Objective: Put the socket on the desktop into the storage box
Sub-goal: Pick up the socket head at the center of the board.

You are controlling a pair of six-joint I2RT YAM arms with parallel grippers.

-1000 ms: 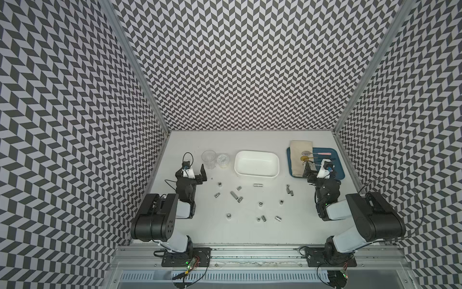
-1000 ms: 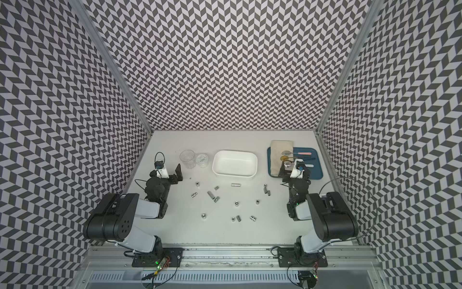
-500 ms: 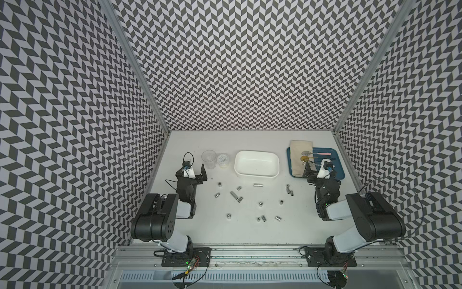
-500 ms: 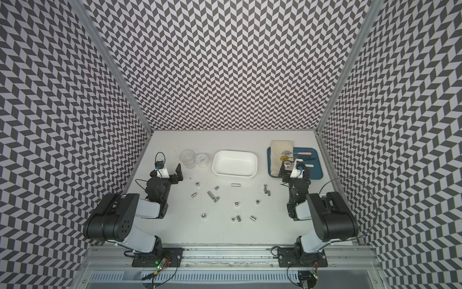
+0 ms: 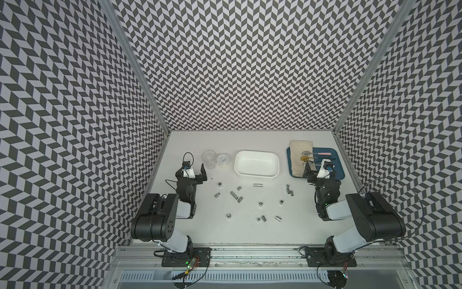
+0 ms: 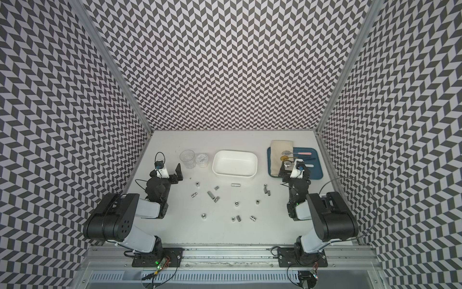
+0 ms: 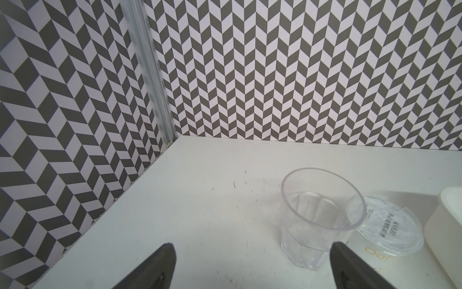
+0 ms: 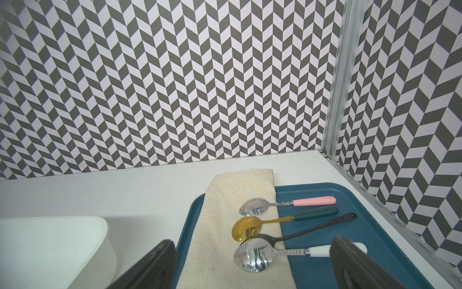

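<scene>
Several small silver sockets (image 5: pixel 258 185) lie scattered on the off-white desktop (image 5: pixel 245 230) between the two arms, also seen as sockets (image 6: pixel 235 185) in both top views. Behind them stands the white storage box (image 5: pixel 257 174), with nothing visible inside. My left gripper (image 5: pixel 192 170) rests at the left, open and holding nothing, pointing toward the back wall; its open fingers (image 7: pixel 167 252) frame bare desktop. My right gripper (image 5: pixel 320 170) is open too, hovering over the near edge of the blue tray; its fingers (image 8: pixel 165 252) hold nothing. No socket shows in either wrist view.
A clear plastic cup (image 5: pixel 209 159) and a small lidded tub (image 5: pixel 223 160) stand just beyond the left gripper. At the back right, a blue tray (image 5: pixel 336 162) carries a beige cloth (image 5: pixel 298 155) and several spoons (image 8: pixel 252 257). Chevron walls enclose three sides.
</scene>
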